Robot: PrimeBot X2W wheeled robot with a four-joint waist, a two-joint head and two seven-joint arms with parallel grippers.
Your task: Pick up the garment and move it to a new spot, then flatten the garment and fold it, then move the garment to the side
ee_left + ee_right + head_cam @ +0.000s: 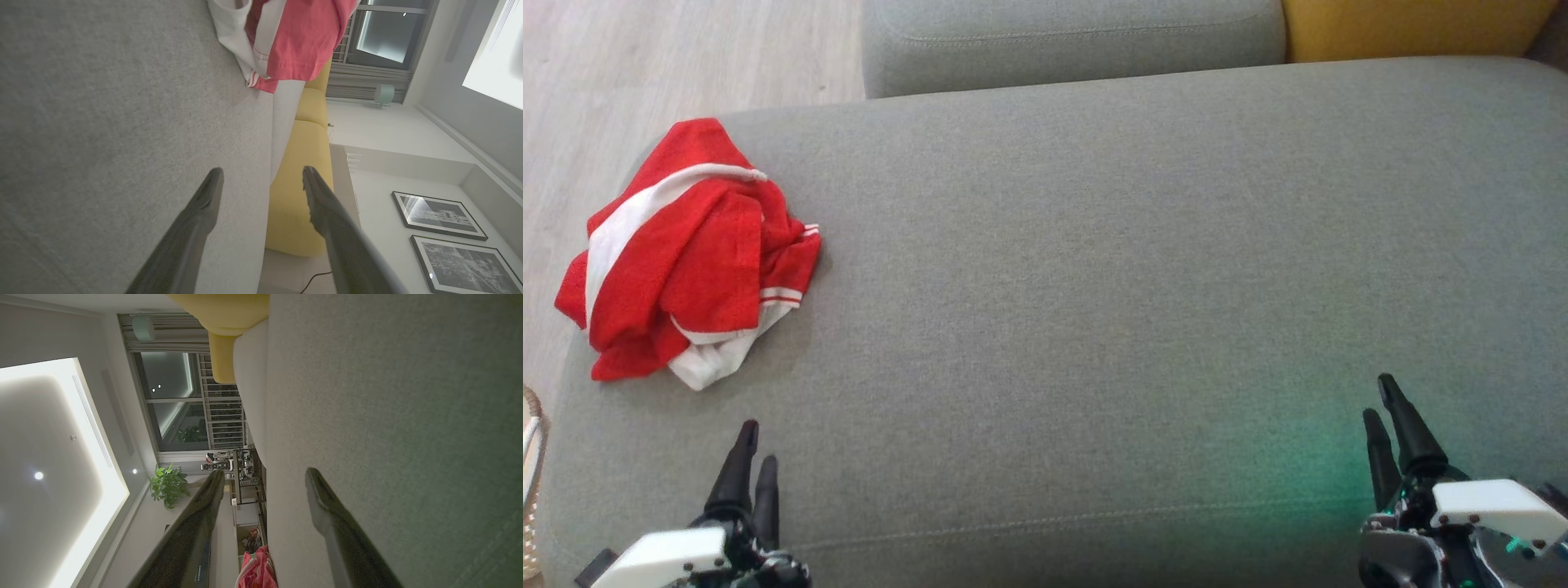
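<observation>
- The red and white garment (686, 253) is crumpled in a heap at the left end of the grey cushion (1094, 286).
- The left pincer (758, 443) is held over the cushion's near left corner, near the garment but apart from it. Its fingers are spread open and empty.
- The right pincer (1379, 398) is held over the cushion's near right corner, well apart from the garment. Its fingers are spread open and empty.

Red garment (686, 253) with white stripes and white trim lying crumpled in loose heap at cushion's (1094, 286) left edge, near far left corner, left part reaching over edge.
</observation>
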